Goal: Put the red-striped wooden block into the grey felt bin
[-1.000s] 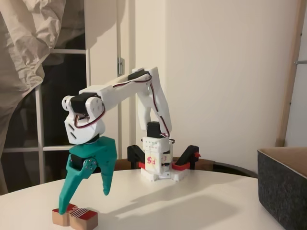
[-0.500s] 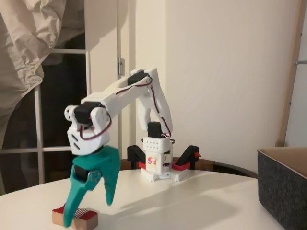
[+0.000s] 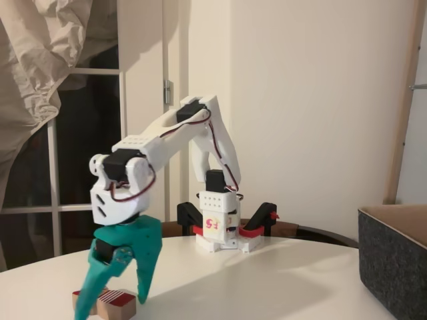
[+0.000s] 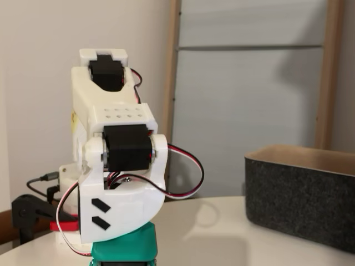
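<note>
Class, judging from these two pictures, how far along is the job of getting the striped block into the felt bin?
Done: the teal two-finger hand is down at the table, its open fingers astride the small light-wood block with the red-and-white striped top. In hand: the grasp; no closure shows, and the block rests on the white table. Left: closing, lifting and carrying it across to the dark grey felt bin at the right edge.

Warm, dim indoor light, soft arm shadow on the table [image 3: 267, 280], slightly soft focus.
</note>
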Robot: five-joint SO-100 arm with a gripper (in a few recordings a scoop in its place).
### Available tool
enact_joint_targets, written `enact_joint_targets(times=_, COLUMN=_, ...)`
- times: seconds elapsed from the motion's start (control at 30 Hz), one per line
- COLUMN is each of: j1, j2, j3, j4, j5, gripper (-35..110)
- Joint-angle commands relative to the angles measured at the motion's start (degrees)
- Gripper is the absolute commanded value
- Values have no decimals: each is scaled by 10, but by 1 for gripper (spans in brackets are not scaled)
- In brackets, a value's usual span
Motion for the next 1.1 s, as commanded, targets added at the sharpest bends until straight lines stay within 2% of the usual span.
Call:
enact_joint_targets(times=0.0, j1=21, j2=2, j3=-5, j4=-5, j5=16, gripper=40)
enact_joint_targets(times=0.37, j1=50, j2=1, j3=-4, j4=-13, j5=25, gripper=31)
enact_joint_targets(times=1.07, j1=41, j2=-25, j3=-4, j4=-14, j5=19, gripper=17)
